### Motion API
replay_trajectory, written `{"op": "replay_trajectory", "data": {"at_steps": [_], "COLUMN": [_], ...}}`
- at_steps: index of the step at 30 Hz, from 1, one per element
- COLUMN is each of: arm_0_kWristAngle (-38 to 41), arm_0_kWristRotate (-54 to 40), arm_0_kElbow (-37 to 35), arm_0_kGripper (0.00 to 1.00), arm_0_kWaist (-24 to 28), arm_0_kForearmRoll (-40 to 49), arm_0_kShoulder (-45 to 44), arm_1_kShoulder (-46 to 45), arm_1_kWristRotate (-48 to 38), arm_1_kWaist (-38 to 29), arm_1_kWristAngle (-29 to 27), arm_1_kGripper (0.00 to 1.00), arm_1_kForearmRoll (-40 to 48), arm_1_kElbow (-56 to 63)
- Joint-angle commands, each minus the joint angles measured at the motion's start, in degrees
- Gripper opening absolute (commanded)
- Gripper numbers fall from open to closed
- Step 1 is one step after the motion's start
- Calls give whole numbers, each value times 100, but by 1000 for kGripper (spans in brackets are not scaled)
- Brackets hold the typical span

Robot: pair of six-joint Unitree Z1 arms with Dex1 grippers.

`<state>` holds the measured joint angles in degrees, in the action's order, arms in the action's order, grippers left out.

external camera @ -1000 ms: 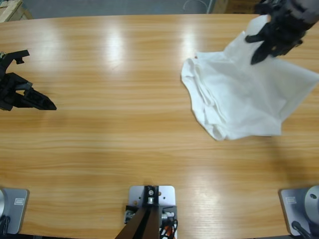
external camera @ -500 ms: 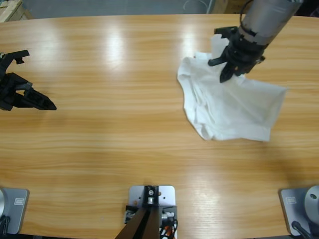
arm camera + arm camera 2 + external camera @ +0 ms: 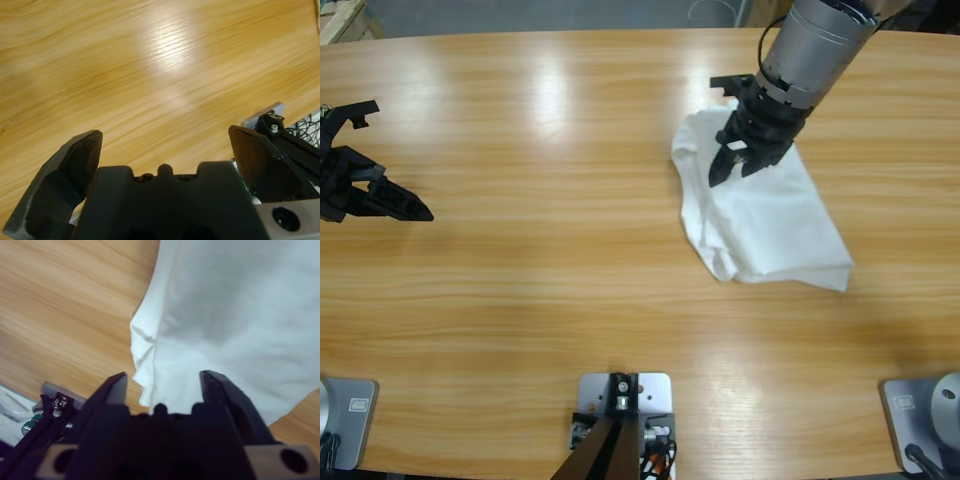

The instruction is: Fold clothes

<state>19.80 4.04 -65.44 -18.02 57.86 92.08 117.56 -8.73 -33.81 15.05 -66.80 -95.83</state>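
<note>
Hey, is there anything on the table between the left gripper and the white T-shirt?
Nothing visible. The left gripper sits at the table's left edge, and only bare wood lies between it and the T-shirt, where the right gripper is.

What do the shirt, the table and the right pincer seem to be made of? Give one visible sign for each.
Shirt: soft white woven or knitted cloth, probably cotton; it folds and creases loosely.
Table: wood or wood veneer with a glossy finish; grain lines run along it and lights glare off it.
Right pincer: matt black hard material, plastic or coated metal; which one is unclear.
</note>
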Motion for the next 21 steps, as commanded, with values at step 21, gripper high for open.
{"op": "replay_trajectory", "data": {"at_steps": [21], "arm_0_kWristAngle": [156], "arm_0_kWristRotate": [-26], "arm_0_kElbow": [169], "arm_0_kGripper": [977], "arm_0_kWaist": [35], "arm_0_kForearmRoll": [-47], "arm_0_kShoulder": [80], "arm_1_kShoulder": [-1153], "arm_1_kWristRotate": [-1277], "arm_1_kWaist": [-90], "arm_1_kWristAngle": [-607], "arm_1_kGripper": [987], "arm_1_kForearmRoll": [1540], "arm_1_kElbow": [2859]}}
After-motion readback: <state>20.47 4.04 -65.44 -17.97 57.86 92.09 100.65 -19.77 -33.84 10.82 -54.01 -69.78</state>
